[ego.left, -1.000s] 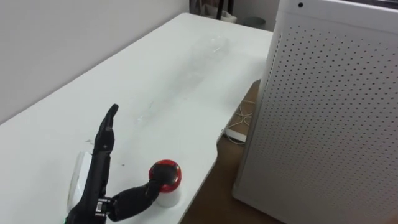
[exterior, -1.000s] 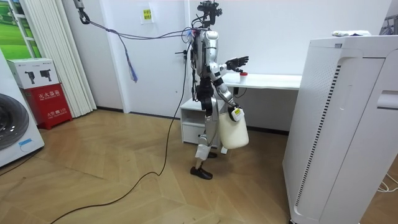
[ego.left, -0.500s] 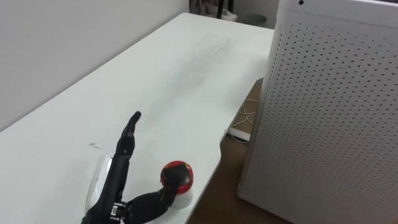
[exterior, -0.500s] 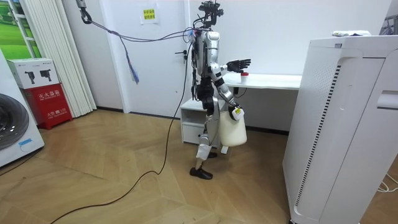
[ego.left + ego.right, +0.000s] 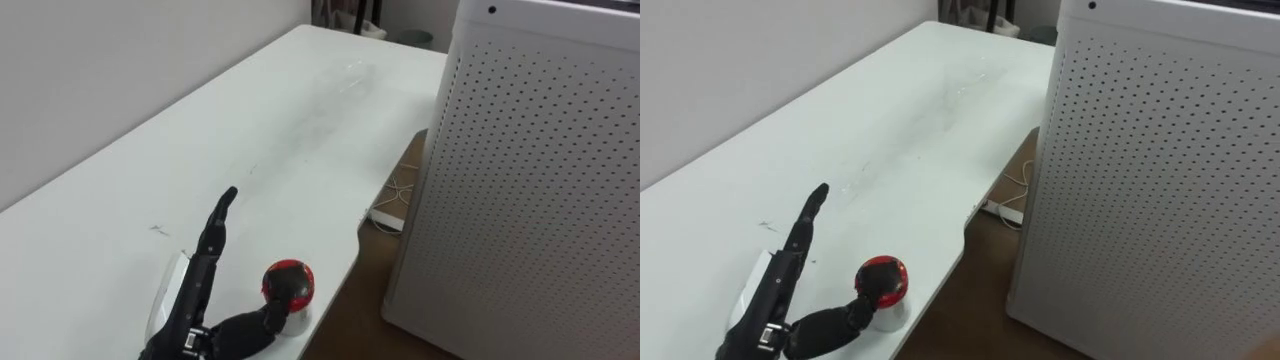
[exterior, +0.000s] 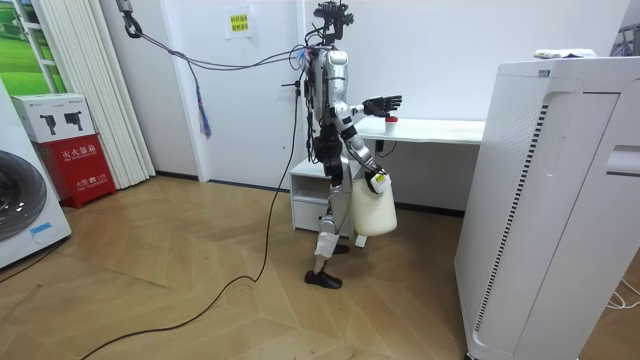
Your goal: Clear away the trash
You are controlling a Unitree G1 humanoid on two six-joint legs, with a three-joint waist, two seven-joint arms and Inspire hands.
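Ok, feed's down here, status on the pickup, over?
Left hand open over table, thumb beside red-topped item, not gripped. Right hand low, white jug hanging from it. Nothing blocking.

My left hand (image 5: 205, 258) is black and the table (image 5: 300, 110) plain white. I see a small white container (image 5: 289, 292), its top red with black markings. The cabinet (image 5: 530, 180) is white, dotted all over with fine holes. The floor (image 6: 200, 300) is brown herringbone wood.
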